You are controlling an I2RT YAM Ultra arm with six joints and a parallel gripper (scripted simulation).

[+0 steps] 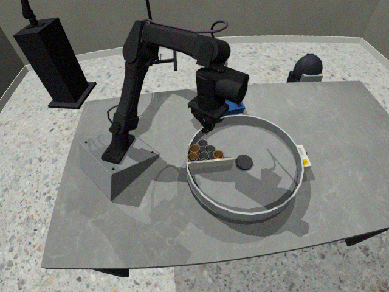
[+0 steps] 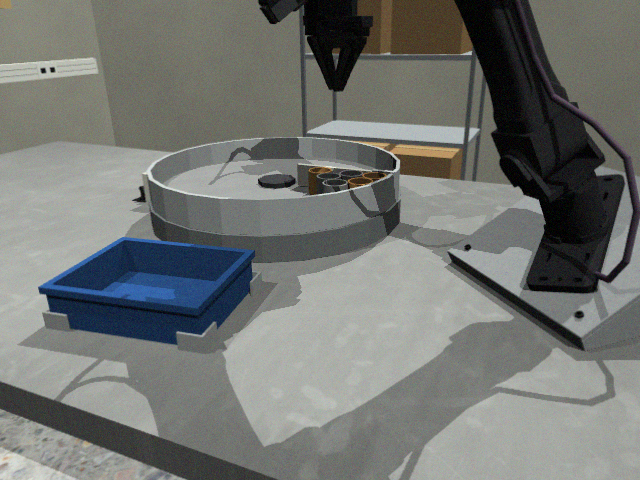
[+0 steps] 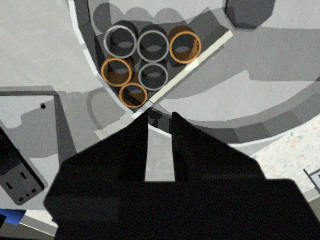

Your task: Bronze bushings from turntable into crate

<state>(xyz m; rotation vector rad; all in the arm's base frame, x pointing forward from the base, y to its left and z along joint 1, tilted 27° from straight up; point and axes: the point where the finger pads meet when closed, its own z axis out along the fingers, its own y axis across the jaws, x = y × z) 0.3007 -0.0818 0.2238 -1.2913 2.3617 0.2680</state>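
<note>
My gripper (image 1: 206, 129) (image 2: 337, 88) (image 3: 159, 120) points down, high above the turntable's side near the arm base; it is shut with nothing between its fingertips. The grey turntable (image 1: 245, 211) (image 2: 232, 214) carries six upright bushings packed between its rim and a pale divider (image 1: 216, 162) (image 3: 200, 61). One bronze bushing (image 2: 313, 183) (image 3: 185, 32) stands nearest the hub against the divider. Two other bronze bushings are at the outer rim. Three steel bushings stand among them. The blue crate (image 1: 234, 109) (image 2: 124, 320) looks empty in the exterior view.
The turntable's raised wall surrounds the bushings, with a black hub (image 1: 244, 162) (image 2: 276, 180) (image 3: 248, 11) at its centre. The sloped arm base (image 1: 97, 170) is left of the turntable in the top view. Grey corner brackets (image 2: 195, 339) hold the crate. A white labelled box (image 1: 303, 155) sits at the turntable's far side.
</note>
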